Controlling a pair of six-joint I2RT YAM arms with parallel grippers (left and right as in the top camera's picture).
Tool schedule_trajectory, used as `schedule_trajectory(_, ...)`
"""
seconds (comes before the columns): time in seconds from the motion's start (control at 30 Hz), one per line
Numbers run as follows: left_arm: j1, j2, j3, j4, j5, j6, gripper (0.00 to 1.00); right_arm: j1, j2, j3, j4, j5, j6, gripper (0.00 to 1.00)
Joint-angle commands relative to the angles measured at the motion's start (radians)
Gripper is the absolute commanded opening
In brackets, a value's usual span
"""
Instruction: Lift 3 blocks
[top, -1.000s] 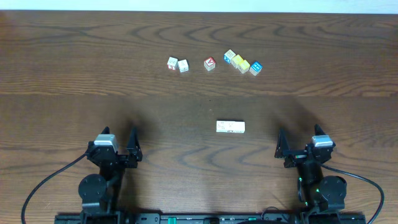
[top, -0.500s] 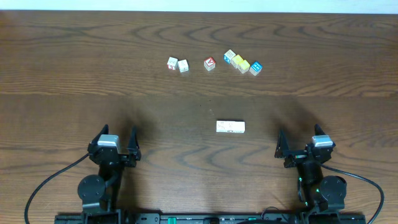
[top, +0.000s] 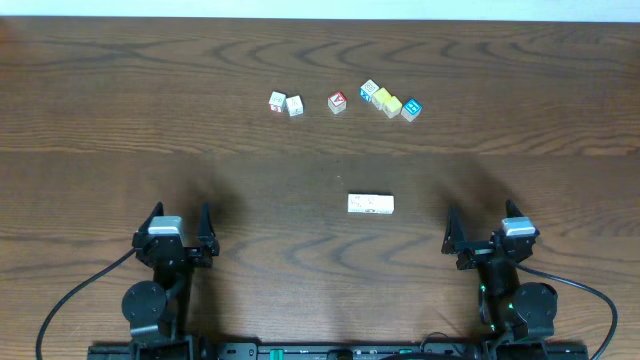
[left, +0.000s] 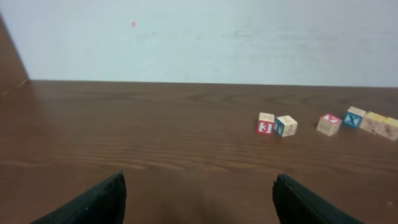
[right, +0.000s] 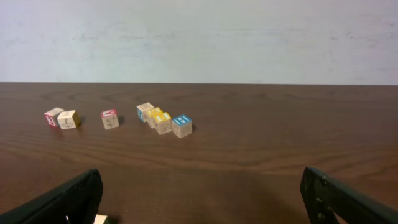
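The three cream blocks (top: 370, 204) lie end to end in a short row that reads as one pale bar. Their faces appear to touch, though I cannot make out the seams. The row sits on the dark wood-grain surface (top: 100, 150) near its middle. It is at about ten o'clock from my right fingers (right: 62, 202) and just ahead of three o'clock from my left fingers (left: 305, 202). Both pairs stand wide apart and hold nothing. Only a pale corner of the row shows at the bottom of the right wrist view.

I judge these blocks to be light, stiff wooden cubes with flat, square faces and crisp edges. Faint print marks the faces, and the finish looks matt rather than glossy. They should neither crush nor dent, and bare wood ought to give the pads decent friction.

As a row they are less forgiving. If I squeeze from the two end faces, only pressure between the cubes keeps the middle one up, so the push must run straight along the row or it will buckle. Taking one cube at a time across its long-side faces looks safer.

The coloured cubes (top: 390, 101) and a red one (top: 337, 102) sit well apart at twelve o'clock. Near them is a pair with a red face (top: 278, 101). None of these are mine to lift.
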Motion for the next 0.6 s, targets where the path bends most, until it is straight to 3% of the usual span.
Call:
schedule_trajectory(0.0, 0.004, -0.009, -0.021, -0.035, -0.045, -0.051, 0.75, 0.009, -0.006, -0.002, -0.004, -0.004, -0.012, 0.99)
schedule_trajectory(0.57, -0.043, -0.009, -0.021, -0.039, -0.067, -0.031, 0.76, 0.009, -0.006, -0.002, -0.004, -0.004, -0.012, 0.99)
